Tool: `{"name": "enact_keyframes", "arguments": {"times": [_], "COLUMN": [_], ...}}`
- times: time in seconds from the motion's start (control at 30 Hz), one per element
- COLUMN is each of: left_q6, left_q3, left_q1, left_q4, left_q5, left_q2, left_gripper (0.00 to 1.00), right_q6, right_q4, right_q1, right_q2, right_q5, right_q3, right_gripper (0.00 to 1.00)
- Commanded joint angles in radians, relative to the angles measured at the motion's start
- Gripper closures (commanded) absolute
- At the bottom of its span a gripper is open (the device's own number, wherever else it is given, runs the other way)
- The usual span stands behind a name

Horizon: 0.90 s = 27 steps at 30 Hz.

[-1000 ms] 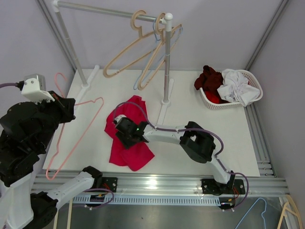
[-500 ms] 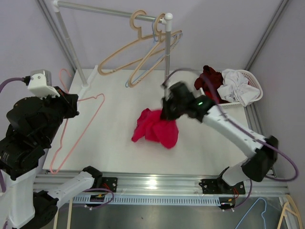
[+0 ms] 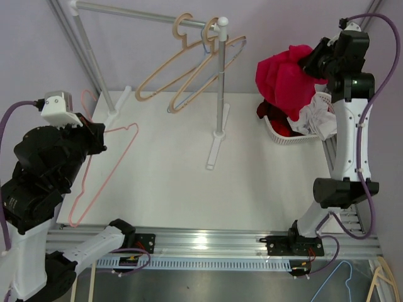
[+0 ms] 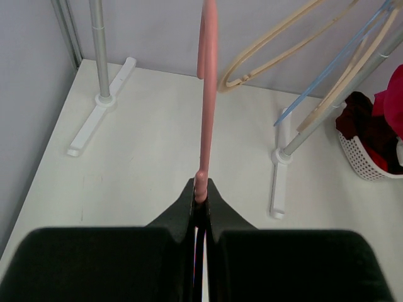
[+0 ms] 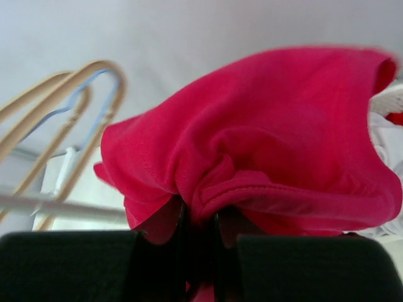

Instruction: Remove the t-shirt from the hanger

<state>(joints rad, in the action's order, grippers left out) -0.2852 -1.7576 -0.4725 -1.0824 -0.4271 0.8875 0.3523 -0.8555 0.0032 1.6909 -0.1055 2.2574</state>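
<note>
White table (image 3: 164, 182): right hand (image 3: 313, 61) holds red t-shirt (image 3: 283, 78), seemingly over basket (image 3: 283, 139).

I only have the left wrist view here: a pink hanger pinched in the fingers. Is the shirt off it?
Observer: Yes, the pink hanger is bare; the right gripper holds the red t-shirt bunched in the air.
Operator: Where, relative to the basket?
Observer: Up over the white basket, not in it.
Operator: I see dark red cloth in the basket. Anything else?
Observer: A crumpled white garment beside it.
</note>
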Motion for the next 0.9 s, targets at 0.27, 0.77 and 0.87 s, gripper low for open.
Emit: {"name": "enact_keyframes", "arguments": {"times": [0.27, 0.77, 0.87], "left_q6": [0.093, 0.05, 0.035], "left_q3": [0.0, -0.109, -0.141], "left_q1": [0.06, 0.228, 0.288], "left_q4": [0.113, 0.226, 0.245], "left_q5": [-0.127, 0.051, 0.145], "left_q2": [0.044, 0.208, 0.251], "left_gripper": [0.99, 0.99, 0.99], "right_q6": [0.069, 0.079, 0.08], "right_q4": [0.103, 0.148, 0.151], "right_q1": [-0.121, -0.147, -0.169], "right_q2": [0.226, 0.595, 0.558], "right_q5": [0.082, 0.225, 0.213], "right_q3": [-0.163, -0.426, -0.433], "right_gripper": [1.0, 0.87, 0.86]}}
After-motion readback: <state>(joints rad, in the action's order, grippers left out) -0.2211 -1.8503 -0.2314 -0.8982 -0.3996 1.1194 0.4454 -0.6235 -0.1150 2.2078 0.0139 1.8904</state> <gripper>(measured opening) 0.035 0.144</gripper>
